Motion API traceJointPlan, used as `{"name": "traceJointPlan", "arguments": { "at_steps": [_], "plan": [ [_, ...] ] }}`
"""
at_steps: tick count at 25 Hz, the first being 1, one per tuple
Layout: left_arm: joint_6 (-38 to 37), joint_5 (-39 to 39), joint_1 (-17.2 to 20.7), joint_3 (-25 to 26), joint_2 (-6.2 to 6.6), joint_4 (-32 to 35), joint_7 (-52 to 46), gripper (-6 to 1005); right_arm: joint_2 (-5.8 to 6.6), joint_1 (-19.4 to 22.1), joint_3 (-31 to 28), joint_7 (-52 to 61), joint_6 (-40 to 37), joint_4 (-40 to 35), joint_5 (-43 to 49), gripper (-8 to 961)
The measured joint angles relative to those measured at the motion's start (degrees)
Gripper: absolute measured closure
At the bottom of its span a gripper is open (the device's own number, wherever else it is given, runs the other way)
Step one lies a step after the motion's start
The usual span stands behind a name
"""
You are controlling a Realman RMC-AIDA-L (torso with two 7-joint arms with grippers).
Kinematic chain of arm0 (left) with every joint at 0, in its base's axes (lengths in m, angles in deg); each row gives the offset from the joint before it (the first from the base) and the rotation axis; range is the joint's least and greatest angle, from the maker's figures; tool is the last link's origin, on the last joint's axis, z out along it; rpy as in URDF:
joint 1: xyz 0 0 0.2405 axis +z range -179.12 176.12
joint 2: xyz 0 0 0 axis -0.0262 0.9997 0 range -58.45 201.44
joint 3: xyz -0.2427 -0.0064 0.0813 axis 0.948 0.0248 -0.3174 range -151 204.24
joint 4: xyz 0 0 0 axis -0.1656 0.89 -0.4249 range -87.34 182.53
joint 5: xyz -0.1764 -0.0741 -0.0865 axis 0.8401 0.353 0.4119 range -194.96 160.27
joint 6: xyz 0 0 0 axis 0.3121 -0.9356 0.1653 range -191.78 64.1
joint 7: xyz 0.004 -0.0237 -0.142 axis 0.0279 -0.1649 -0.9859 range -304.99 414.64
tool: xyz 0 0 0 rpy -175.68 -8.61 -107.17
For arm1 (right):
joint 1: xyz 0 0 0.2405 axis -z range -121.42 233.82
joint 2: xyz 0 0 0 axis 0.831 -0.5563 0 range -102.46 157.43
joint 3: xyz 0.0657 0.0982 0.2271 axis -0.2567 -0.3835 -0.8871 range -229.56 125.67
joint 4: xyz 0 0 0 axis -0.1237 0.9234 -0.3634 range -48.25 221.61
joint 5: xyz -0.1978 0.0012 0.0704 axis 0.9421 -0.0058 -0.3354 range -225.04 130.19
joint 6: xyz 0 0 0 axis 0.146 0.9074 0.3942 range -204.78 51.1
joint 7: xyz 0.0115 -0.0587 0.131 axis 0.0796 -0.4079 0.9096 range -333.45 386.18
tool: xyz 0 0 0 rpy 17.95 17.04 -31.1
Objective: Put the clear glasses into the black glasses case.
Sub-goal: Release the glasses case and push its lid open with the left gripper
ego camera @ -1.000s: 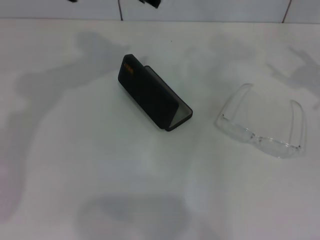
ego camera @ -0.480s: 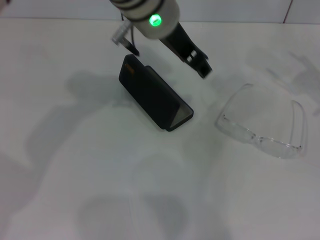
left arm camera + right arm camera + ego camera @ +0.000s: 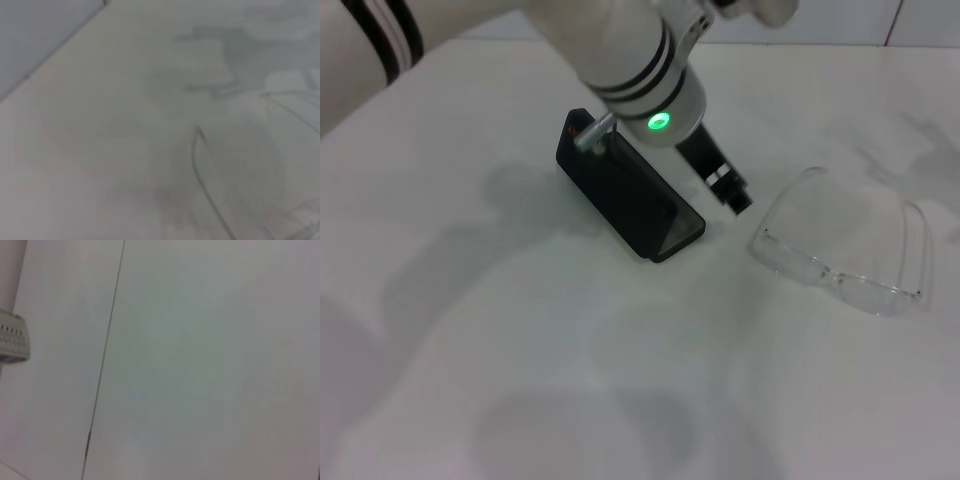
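So on the white table (image 3: 520, 380) the black glasses case (image 3: 630, 195) sits a bit left of centre, standing open like a little tent – dark outer shell facing the robot, a small orange mark near its far upper corner, a sliver of grey lining showing at the near right end. A white arm (image 3: 610, 50) with black bands and a green light comes in from the upper left and passes right over the far end of the case. Its dark tip, the left gripper (image 3: 728, 190), hangs in the gap between the case and the glasses, just beside the case's right end. Honestly can't tell how its jaws are set (the tip just reads as one dark stub from the head camera), and it doesn't look to be holding anything.

Further right, the clear glasses (image 3: 845, 250) lie on the table well apart from the case – lens side toward the robot, arms unfolded and pointing away. The left wrist camera shows their faint curved edge (image 3: 205, 185) against the table. The right gripper isn't visible anywhere.
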Motion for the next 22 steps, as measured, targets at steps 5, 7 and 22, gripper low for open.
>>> {"name": "traceJointPlan", "arguments": {
  "at_steps": [5,7,22],
  "plan": [
    [0.4,1.0,2.1,0.0,0.08,-1.3,1.5,412,0.1,0.5,-0.1,0.3,-0.9,1.3,-0.3,68],
    [-0.2,1.0,2.9,0.0,0.14,-1.3,1.7,412,0.06,0.7,-0.1,0.3,-1.0,1.4,-0.3,68],
    [-5.8,0.8,4.4,0.8,0.41,-0.8,2.2,411,-0.03,0.8,-0.1,0.7,-1.8,1.9,-0.5,68]
  ]
}}
